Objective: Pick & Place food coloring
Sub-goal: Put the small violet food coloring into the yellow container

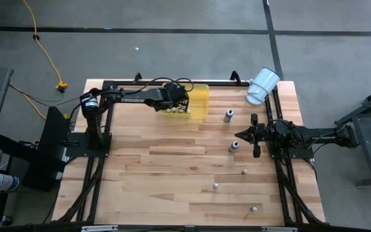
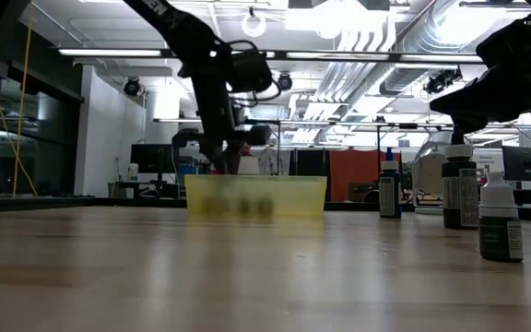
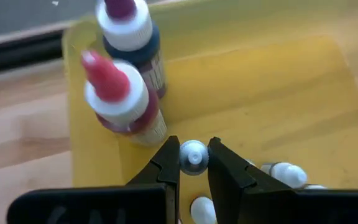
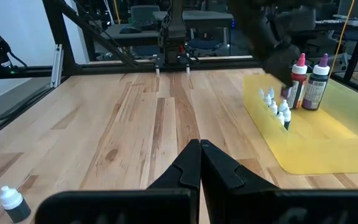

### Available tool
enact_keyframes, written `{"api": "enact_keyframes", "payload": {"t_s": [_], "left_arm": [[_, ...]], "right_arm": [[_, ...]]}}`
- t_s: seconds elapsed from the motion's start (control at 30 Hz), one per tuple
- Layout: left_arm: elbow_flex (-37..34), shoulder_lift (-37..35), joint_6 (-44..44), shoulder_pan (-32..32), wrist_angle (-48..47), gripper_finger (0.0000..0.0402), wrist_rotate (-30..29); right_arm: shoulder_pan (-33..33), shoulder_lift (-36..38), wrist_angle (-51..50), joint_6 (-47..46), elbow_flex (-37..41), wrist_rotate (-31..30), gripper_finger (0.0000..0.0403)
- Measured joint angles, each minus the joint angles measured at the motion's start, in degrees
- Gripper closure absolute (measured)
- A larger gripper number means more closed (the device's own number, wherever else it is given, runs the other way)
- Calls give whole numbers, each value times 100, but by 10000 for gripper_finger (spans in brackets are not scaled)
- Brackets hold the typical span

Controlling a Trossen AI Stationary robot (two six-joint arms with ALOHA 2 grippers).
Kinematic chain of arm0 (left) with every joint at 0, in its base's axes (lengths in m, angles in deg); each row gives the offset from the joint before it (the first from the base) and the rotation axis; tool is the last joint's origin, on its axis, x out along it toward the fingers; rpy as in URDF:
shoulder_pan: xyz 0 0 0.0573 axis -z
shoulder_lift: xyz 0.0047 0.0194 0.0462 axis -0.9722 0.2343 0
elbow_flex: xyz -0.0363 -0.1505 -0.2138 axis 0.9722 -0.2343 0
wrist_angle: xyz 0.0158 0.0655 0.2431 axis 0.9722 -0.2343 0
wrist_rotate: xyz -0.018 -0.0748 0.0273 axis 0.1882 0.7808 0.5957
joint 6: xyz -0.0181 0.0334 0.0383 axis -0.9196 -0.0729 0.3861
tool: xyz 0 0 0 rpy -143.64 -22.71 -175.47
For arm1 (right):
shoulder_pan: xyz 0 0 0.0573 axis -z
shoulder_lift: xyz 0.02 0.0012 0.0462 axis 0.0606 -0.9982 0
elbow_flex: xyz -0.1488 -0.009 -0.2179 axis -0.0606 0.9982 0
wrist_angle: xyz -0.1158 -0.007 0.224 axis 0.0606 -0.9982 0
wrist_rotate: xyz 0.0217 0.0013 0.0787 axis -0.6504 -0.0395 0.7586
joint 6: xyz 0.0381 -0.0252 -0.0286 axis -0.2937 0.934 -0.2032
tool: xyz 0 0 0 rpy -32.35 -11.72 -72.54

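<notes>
At upper centre, the left gripper (image 3: 193, 163) hangs over the yellow tray (image 1: 201, 102), clenched on 1 small food coloring bottle (image 3: 193, 155); the right gripper (image 4: 200, 163), centre right, is clenched empty.

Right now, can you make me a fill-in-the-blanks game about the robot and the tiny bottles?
1. The left gripper is pinching a tiny ____-capped bottle over the tray.
2. The see-through tray is coloured ____.
3. The white cup at the table's far edge is lying on its ____.
4. The right gripper has its fingers ____ and holds nothing.

Missing words: white; yellow; side; shut
</notes>
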Motion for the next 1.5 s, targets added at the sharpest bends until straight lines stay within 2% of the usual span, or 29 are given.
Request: {"api": "enact_keyframes", "payload": {"t_s": [0.13, 0.43, 0.8, 1.37, 1.5], "left_arm": [[-176, 22, -18, -5, 228, 360, 212], [-446, 88, -32, 4, 498, 360, 186], [-444, 233, 32, -51, 555, 360, 195], [-431, 361, 465, -111, 780, 359, 577], [-431, 365, 471, -111, 790, 341, 601]], "right_arm": [[2, -1, 0, 0, -1, -2, 402], [1, 0, 0, 0, -2, -2, 402], [2, 0, 0, 0, 0, -4, 402], [2, 4, 0, 0, 0, -4, 402], [1, 2, 0, 0, -2, -4, 402]]}}
